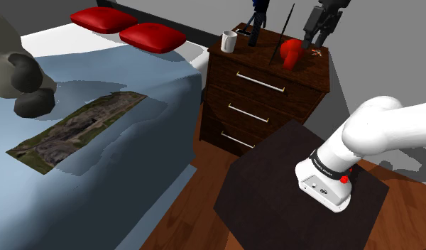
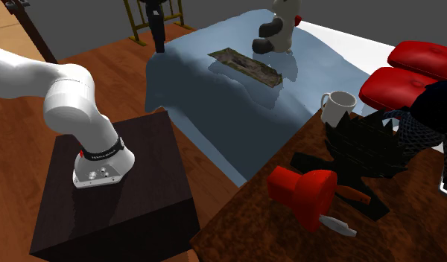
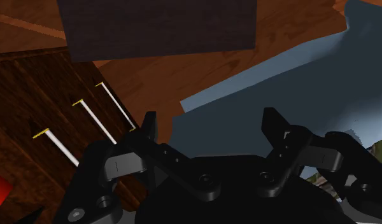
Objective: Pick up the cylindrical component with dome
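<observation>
My pincer (image 3: 210,130) hangs released, its two fingers (image 3: 148,127) well apart with nothing between them. Past them I see the front of the dresser (image 1: 261,106), with its pale bar handles. Across the wooden floor, in front of the dresser, is my stand (image 1: 275,163).

The thing I want is the red part with the dome (image 2: 304,195). It rests on the dresser top, near the front edge and past the middle, toward the end away from the bed (image 1: 133,142). It seems to lie tipped over rather than upright, though I cannot be sure. A small grey tool (image 2: 337,225) lies just beside it and a black fan-shaped piece (image 2: 367,149) spreads behind it. A white mug (image 2: 337,108) stands at the dresser's bed end, well apart from the red part.

I judge this to be the approach, with no grasp begun. To do it well I should swing over the dresser top with the fingers wide. I should then turn the wrist so they straddle the straight round body, not the dome, which would likely slip. I should come down from above, clear of the grey tool and the black piece, and close only once both fingers flank the body evenly.

Beyond the dresser, two red pillows (image 1: 151,35) lie on the bed.
</observation>
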`<move>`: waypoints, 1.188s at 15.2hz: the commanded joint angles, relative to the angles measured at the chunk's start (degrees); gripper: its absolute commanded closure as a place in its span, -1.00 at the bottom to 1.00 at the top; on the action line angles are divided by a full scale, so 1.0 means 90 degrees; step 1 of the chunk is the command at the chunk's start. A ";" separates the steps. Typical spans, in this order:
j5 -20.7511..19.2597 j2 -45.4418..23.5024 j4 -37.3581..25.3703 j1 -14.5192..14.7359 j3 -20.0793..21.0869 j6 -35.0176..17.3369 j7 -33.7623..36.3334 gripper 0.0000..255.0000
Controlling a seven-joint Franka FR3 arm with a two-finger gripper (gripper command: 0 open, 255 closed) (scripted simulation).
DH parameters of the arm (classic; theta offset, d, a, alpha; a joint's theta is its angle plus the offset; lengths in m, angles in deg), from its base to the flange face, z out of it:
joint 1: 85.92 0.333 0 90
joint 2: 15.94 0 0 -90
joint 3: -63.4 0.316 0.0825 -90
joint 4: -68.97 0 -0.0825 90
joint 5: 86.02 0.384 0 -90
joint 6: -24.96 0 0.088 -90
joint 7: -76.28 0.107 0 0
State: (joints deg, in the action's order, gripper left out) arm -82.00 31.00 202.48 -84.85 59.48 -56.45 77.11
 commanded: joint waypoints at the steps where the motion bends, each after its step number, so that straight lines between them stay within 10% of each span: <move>1: 0.0000 0.0000 0.0000 0.0000 0.0000 0.0000 0.0000 -1.00; 18: -0.1282 -0.1900 0.0740 -0.1017 -0.0772 -0.3654 0.0114 -1.00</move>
State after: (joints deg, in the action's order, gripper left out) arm -92.89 14.98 208.68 -93.43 52.97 -87.08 77.88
